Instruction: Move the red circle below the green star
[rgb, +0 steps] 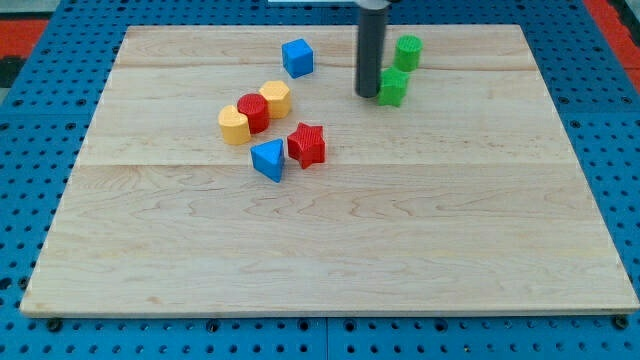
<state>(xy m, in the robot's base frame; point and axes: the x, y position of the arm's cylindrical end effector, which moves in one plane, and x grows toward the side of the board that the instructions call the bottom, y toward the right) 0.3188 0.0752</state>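
Wooden board (330, 250): my tip (368, 95), gripperless, touches green star (393, 87); red circle (253, 113) well left.

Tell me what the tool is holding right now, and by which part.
Nothing is held: the tool is a plain rod that only pushes. My tip rests on the board beside the green star, on its left in the view.
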